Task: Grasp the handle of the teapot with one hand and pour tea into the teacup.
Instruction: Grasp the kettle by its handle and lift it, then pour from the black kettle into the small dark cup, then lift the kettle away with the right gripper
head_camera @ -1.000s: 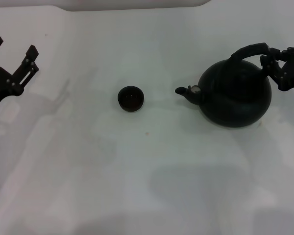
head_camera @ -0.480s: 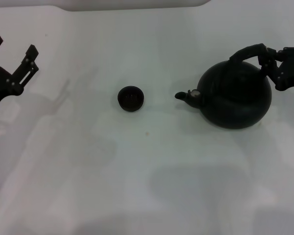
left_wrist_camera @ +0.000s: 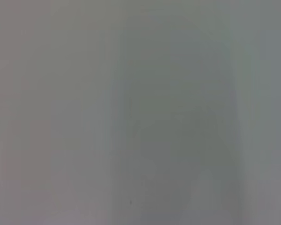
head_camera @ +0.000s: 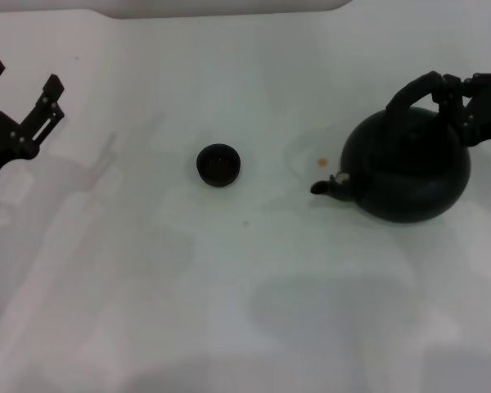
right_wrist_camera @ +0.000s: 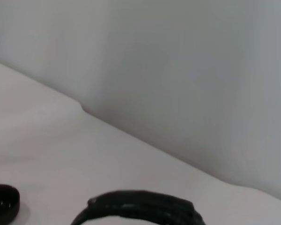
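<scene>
Fingers of the right gripper [head_camera: 448,100] clamp the handle [head_camera: 413,90]; the teapot [head_camera: 409,168] sits well right of the teacup [head_camera: 218,164] on the surface [head_camera: 245,286]. Grasp done, carry and pour remain. Left gripper [head_camera: 20,94] parked far left, fingers spread.

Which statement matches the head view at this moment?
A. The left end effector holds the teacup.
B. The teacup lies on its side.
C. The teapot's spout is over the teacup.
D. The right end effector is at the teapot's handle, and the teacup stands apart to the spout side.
D: the right end effector is closed on the handle of the teapot, while the teacup stands upright well clear of the spout.
</scene>
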Tool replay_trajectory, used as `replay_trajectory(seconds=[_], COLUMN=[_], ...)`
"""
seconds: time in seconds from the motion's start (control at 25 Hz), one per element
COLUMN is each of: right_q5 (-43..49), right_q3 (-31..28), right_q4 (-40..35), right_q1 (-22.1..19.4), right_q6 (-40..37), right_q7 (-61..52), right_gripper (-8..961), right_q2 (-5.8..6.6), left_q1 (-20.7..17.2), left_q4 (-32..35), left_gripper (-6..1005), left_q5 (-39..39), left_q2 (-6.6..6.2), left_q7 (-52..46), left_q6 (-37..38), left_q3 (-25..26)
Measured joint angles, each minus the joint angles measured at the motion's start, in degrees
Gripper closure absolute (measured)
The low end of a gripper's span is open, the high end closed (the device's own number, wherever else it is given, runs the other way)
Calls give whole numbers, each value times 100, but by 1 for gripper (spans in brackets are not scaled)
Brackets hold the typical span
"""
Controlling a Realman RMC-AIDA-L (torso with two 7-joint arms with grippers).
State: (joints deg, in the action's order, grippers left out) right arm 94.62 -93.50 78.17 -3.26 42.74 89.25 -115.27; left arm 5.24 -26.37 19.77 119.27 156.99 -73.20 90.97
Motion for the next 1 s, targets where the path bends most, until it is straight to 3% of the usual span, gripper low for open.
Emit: replay_trajectory(seconds=[0.6, 1.0], right_q5=[-515, -976], right_q3=[-67, -253], right_q4=[80, -183], right_q1=[132, 422], right_q6=[85, 447], right_q7=[390, 928], right_gripper=[826, 825], right_q2=[9, -1], left_q1=[-114, -153], left_q4=[87, 591], left_gripper=[181, 181], left_q5=[39, 22], left_q2=[4, 17], left_q7=[-2, 8], left_q6=[-139, -538], left_q3=[-10, -10])
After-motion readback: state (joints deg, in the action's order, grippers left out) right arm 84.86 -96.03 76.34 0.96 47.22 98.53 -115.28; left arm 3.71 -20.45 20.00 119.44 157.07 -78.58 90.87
